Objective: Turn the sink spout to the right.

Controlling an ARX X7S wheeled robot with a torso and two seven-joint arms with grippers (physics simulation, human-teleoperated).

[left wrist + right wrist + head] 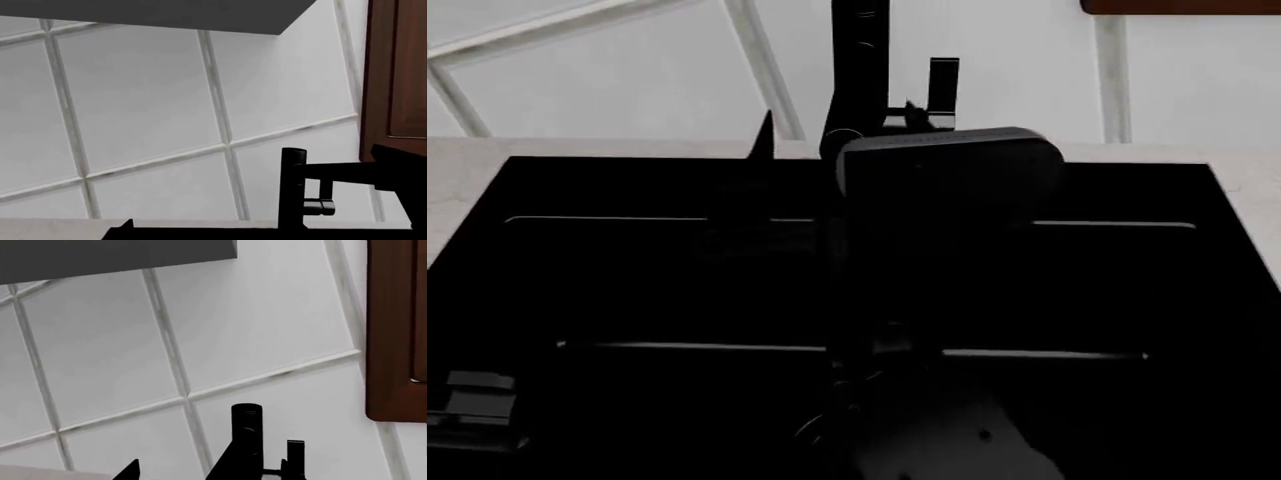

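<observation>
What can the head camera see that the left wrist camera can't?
Only the head view shows the large black rectangular sink with its white stone rim, plus a dark grey rounded gripper block in front of the tap. The left wrist view shows more of the dark brown wooden cabinet, and only it shows the tap's slim tube arm reaching sideways. Both show the matte black sink spout and the white tiled wall.

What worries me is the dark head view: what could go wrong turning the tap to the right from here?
1. The lever sits close beside the post of the tap; the jaws could knock it instead of swinging the tap.
2. In the head view, the grey housing covers the tap's arm against the black sink, so contact may be misjudged.
</observation>
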